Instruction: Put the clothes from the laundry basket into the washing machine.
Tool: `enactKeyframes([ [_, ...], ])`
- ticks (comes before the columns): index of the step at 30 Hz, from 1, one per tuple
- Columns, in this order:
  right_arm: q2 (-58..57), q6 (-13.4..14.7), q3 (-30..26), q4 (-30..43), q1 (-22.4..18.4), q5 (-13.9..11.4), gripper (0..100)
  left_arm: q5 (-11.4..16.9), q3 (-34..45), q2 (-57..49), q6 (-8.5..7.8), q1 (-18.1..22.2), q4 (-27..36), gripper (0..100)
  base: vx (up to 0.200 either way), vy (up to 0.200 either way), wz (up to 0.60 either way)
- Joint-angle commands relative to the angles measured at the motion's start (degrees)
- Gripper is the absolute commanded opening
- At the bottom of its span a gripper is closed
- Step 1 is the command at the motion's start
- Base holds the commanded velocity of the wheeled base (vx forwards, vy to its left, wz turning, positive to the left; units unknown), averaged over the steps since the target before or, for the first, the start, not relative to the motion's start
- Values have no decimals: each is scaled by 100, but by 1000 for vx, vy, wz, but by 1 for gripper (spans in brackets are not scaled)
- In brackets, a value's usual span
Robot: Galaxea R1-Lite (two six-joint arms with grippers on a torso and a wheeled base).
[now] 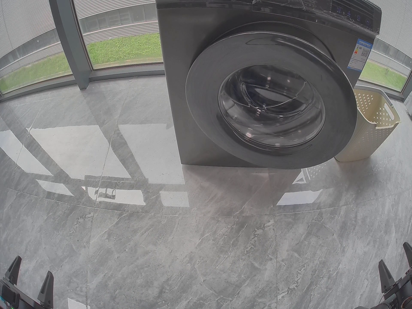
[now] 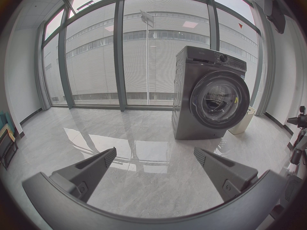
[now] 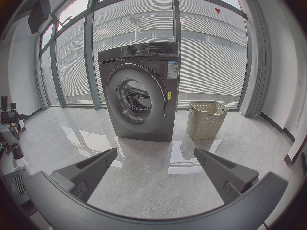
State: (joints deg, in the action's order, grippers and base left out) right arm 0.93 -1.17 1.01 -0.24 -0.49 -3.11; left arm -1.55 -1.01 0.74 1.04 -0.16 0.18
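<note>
A grey front-loading washing machine stands ahead on the floor, its round glass door swung partly out from the front. To its right sits a cream perforated laundry basket; no clothes can be made out in it from here. The same washing machine and laundry basket appear in the right wrist view, and the washing machine in the left wrist view. My left gripper is open and holds nothing, low at the near left. My right gripper is open too, low at the near right.
Glossy grey marble floor spreads wide between me and the machine. Floor-to-ceiling windows with dark frames run behind it. A curtain hangs at the right wall beyond the basket. One of my own arms sits at my side.
</note>
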Motion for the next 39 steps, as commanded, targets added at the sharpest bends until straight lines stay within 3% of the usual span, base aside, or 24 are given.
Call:
enactKeyframes([
  [1, -57, 12, -101, -2, -13, 3, 100, 5, 101, -66, -33, 7, -1, 100, 0, -200, 0],
  [7, -75, 117, -66, -125, -4, 197, 100, 14, 101, -66, -33, -2, -1, 100, 0, -200, 0],
  [10, 74, 389, 707, -652, 5, 135, 100, 14, 101, -66, -77, 7, -1, 100, 0, -200, 0],
  [12, 769, 451, 1015, -626, 49, -67, 100, 23, 101, -66, -121, 7, -1, 100, 0, -200, 0],
  [14, 1322, 477, 954, -644, 145, -296, 100, 23, 101, -66, -121, 7, -1, 100, 0, -200, 0],
  [15, 1322, 477, 954, -644, 145, -296, 100, 23, 101, -66, -121, 7, -1, 100, 0, -200, 0],
  [16, 2122, 583, 839, -731, 365, -621, 100, 23, 101, -66, -121, 7, -1, 100, 0, -200, 0],
  [17, 2606, 671, 830, -811, 479, -744, 100, 23, 101, -66, -121, 7, -1, 100, 0, -200, 0],
  [20, 3528, 838, 892, -1224, 673, -867, 100, 23, 101, -66, -112, -2, -1, 100, 0, -200, 0],
  [21, 4469, 1093, 989, -1856, 989, -858, 100, 23, 101, -66, -121, -2, -1, 100, 0, -200, 0],
  [22, 4539, 1110, 989, -1918, 1016, -858, 100, 23, 101, -66, -121, -2, -1, 100, 0, -200, 0],
  [24, 5673, 1655, 1059, -3008, 1552, -823, 100, 23, 101, -66, -130, -2, -1, 100, 0, -200, 0],
  [26, 6174, 1910, 1077, -3597, 1877, -770, 100, 23, 101, -66, -130, -2, -1, 100, 0, -200, 0],
  [27, 6693, 2112, 1112, -4106, 2211, -603, 100, 23, 101, -66, -130, -2, -1, 100, 0, -200, 0],
  [31, 7765, 2464, 1367, -4950, 2800, -6, 100, 23, 101, -66, -130, -2, -1, 100, 0, -50, 0],
  [33, 8037, 2569, 1472, -5249, 3055, 118, 100, 23, 101, -66, -130, -2, -1, 100, 0, 0, 0],
  [39, 8389, 2736, 1973, -5460, 3643, 135, 100, 23, 101, -74, -130, -2, -1, 100, 0, 0, 0],
])
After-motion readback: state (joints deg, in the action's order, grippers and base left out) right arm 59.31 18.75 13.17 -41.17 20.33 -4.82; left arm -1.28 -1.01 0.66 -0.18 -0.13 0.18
